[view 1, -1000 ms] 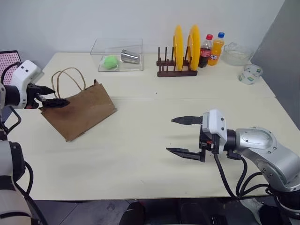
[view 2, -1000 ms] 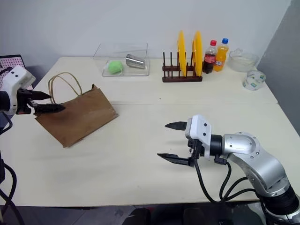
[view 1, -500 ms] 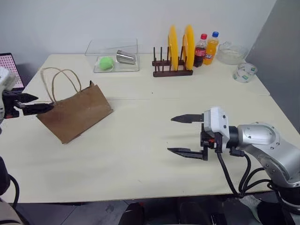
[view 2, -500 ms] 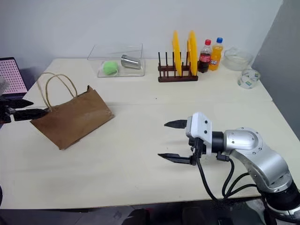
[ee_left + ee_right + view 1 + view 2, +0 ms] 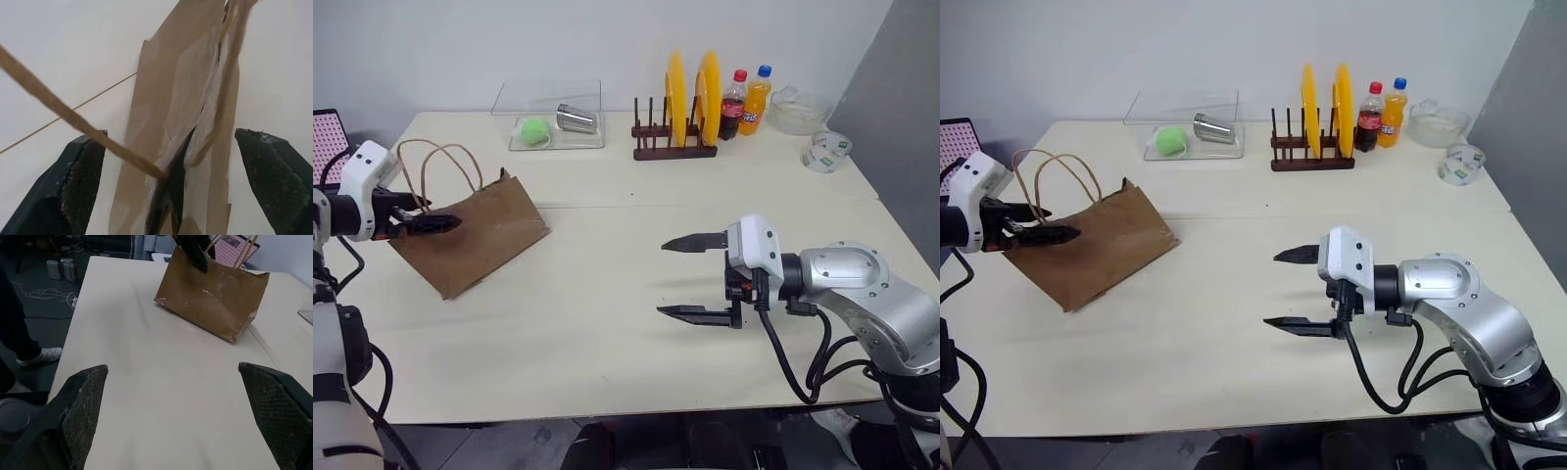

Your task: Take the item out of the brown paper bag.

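While spread wide and bare in the middle, cream desk (image 5: 607, 323) carries clutter along its far edge. Brown paper bag (image 5: 475, 235) near the left edge, mouth and loop handles (image 5: 435, 166) toward the left gripper (image 5: 438, 222), jaws apart straddling the mouth. Item itself hidden, cannot tell where. Right gripper (image 5: 683, 277) over mid-desk, well apart from the bag, jaws wide, empty. Farther back: clear box (image 5: 553, 117), plate rack (image 5: 674, 149) with yellow plates (image 5: 690, 86), two soda bottles (image 5: 744, 98), glass bowl (image 5: 798, 110), tape roll (image 5: 824, 154).
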`<state>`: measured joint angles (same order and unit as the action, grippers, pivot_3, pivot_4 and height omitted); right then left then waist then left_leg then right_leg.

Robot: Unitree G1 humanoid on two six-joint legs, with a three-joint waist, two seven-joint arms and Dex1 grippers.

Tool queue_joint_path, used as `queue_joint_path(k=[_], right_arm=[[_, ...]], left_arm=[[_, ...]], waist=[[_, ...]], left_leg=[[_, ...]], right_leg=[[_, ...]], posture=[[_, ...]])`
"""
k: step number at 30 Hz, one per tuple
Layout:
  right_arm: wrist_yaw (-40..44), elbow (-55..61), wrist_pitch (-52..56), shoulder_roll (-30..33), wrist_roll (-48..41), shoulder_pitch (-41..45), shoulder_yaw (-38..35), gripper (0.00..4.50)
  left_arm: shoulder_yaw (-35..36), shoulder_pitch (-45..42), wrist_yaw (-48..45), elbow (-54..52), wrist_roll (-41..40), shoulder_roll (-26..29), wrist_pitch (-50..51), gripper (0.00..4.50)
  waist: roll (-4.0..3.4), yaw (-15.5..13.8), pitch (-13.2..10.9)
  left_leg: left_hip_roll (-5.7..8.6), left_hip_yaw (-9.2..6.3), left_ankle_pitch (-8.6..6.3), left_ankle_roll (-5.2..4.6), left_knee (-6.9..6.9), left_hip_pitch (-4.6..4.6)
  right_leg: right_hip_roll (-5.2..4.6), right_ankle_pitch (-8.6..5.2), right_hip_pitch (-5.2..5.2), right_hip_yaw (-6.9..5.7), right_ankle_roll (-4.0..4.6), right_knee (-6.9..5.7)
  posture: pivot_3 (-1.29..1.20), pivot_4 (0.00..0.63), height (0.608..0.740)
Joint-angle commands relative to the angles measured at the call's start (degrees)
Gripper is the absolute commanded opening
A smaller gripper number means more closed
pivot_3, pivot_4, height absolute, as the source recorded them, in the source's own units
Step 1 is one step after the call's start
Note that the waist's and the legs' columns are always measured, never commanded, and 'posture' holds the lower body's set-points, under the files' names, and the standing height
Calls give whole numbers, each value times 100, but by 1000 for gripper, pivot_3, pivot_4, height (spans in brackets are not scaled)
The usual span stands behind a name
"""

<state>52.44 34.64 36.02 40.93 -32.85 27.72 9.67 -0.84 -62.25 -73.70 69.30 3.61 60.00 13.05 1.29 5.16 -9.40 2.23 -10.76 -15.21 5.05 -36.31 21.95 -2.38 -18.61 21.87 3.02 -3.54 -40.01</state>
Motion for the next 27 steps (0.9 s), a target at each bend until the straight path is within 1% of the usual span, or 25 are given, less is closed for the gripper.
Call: queue_joint_path(k=[1,6,13,14,18,22,25,27], right_arm=[[-33,263,51,36,-104,72,-162,4500],[-157,324,160,2,-89,95,-187,4500],[-572,404,322,-133,-58,89,-238,4500],[-633,414,349,-171,-95,92,-271,4500],[-815,452,332,-389,-321,68,-540,4500],[-907,480,349,-468,-490,25,-718,4500],[-984,503,394,-473,-588,12,-793,4500],[-1079,620,477,-406,-647,-121,-913,4500]], left_arm=[[-43,-137,-17,84,119,51,-98,3843],[-87,-100,111,190,240,-8,-217,2361],[66,-297,169,176,105,-329,-351,245],[71,-327,128,169,101,-352,-350,33],[74,-392,18,146,119,-373,-394,33],[52,-450,-114,109,139,-361,-443,33],[22,-559,-269,58,156,-391,-520,33],[-79,-751,-499,-49,195,-547,-658,33]], waist=[[0,-1,0],[0,-7,0],[0,-23,0],[0,-28,0],[1,-32,0],[1,-30,0],[1,-29,0],[1,-42,0]], left_leg=[[0,0,0,0,0,0],[1,-1,0,0,0,2],[6,-2,0,0,-3,1],[7,-3,0,0,-5,1],[12,-4,0,0,-8,3],[12,-5,0,0,-8,4],[12,-5,0,0,-8,4],[13,-7,0,0,-8,7]], right_leg=[[0,0,0,0,0,0],[-6,0,0,-12,0,1],[-27,0,-3,-39,0,-1],[-27,0,-4,-40,0,-2],[-34,0,-6,-44,0,-1],[-35,0,-6,-48,0,-1],[-35,0,-6,-49,0,-1],[-35,0,-6,-52,0,-1]], posture=[[0,150,740],[0,150,740],[0,150,740],[0,150,740],[0,150,740],[0,150,740],[0,150,740],[0,150,740]])
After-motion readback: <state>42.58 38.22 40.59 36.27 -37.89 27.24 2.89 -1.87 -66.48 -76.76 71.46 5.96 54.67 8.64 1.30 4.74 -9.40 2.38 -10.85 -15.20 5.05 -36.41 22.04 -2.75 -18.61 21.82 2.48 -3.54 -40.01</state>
